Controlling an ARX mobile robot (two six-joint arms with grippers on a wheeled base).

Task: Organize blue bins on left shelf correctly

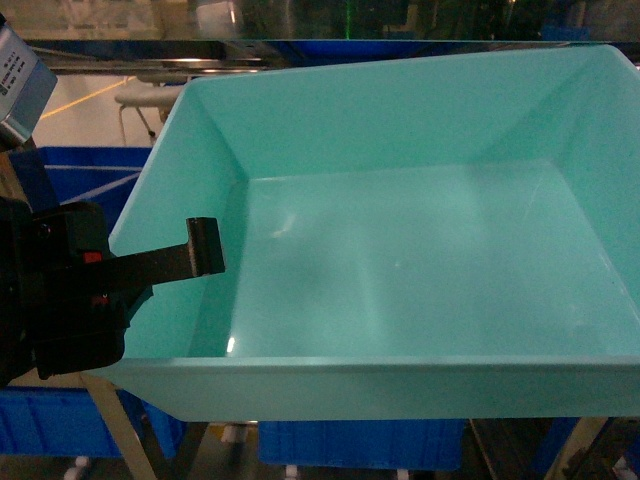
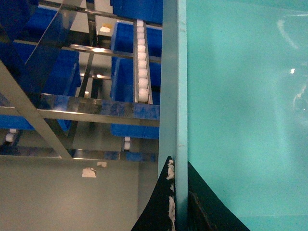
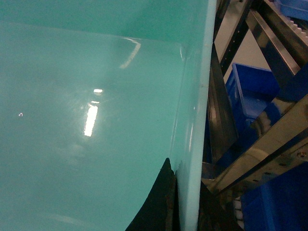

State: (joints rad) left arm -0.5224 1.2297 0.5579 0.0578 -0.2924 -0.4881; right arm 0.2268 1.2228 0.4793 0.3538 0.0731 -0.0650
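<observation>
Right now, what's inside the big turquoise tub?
The turquoise tub looks empty: bare floor, only light glare. One finger of the left gripper hangs over its left wall. The near wall hides what lies right under the tub.

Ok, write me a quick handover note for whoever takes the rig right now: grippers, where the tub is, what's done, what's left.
Left gripper: shut on the left wall of the large light turquoise plastic tub.
Right gripper: shut on the tub's right wall.
Tub: empty, held up in front of the steel flow rack with white rollers; dark blue bins sit on the rack behind and below.
Done: tub gripped by both arms.
Left: set it on the rack, then release.
</observation>
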